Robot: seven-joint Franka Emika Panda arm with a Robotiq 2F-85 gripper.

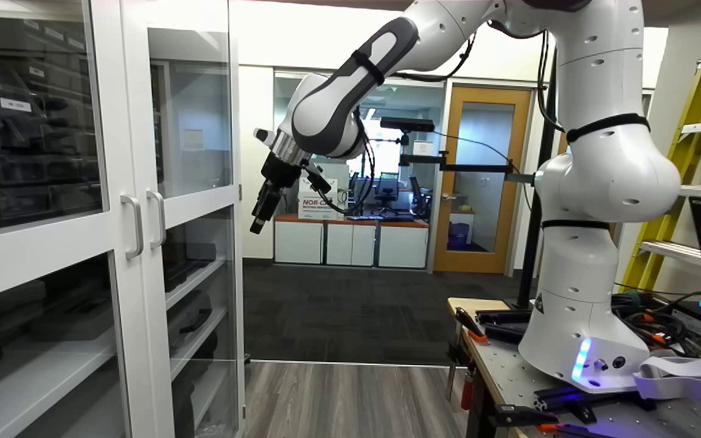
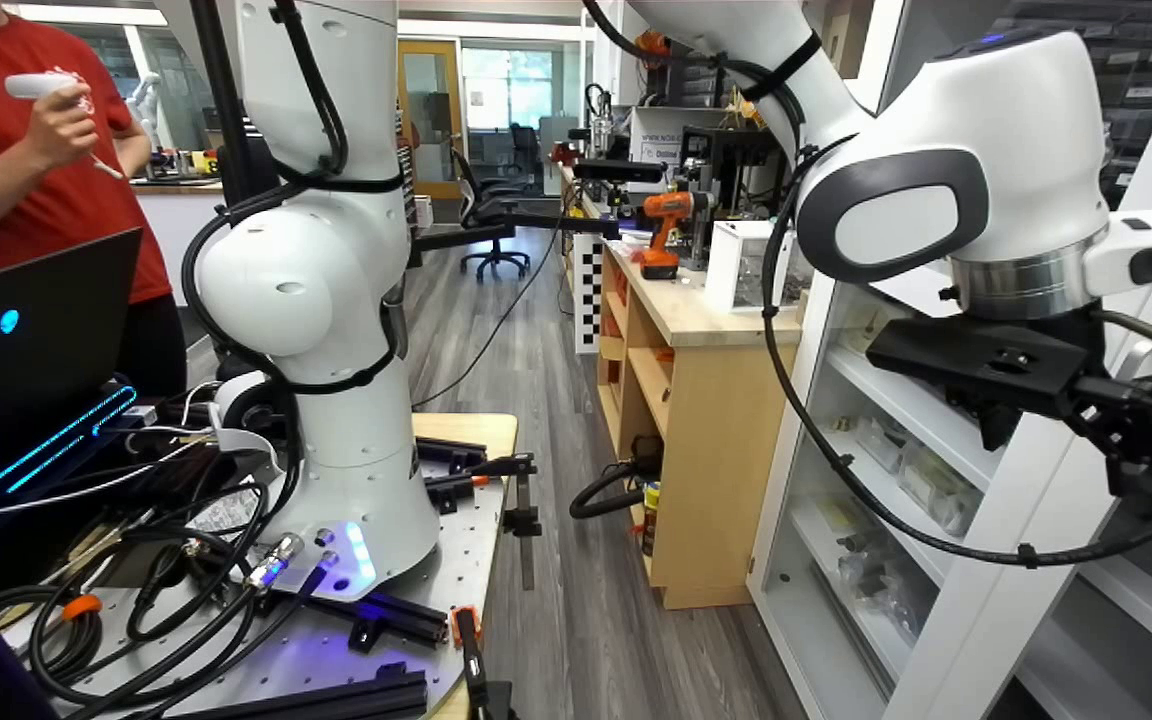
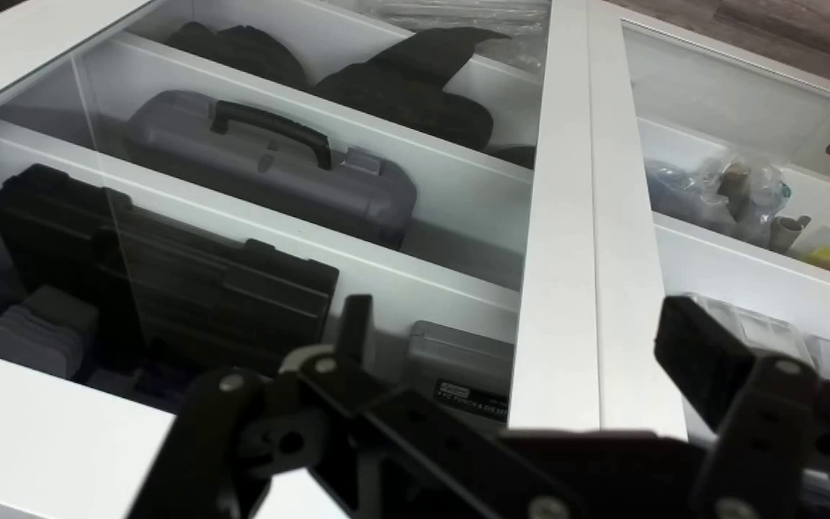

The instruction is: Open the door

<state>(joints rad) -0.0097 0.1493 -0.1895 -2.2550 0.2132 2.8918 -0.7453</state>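
Note:
The narrow glass door stands shut in its white frame in an exterior view, with its slim handle upright at the seam. It also shows, partly behind my arm, in an exterior view. In the wrist view, which stands upside down, its stile lies left of the seam, with dark tool cases behind the glass. My gripper hangs in front of this door, tilted downward and apart from the handle. In the wrist view the gripper is open and empty, its fingers wide apart. No handle shows clearly there.
The wider glass door with its own handle is shut beside the narrow one. A cable loops below my wrist. The robot table, a wooden bench and a yellow ladder stand around. A person stands behind a laptop.

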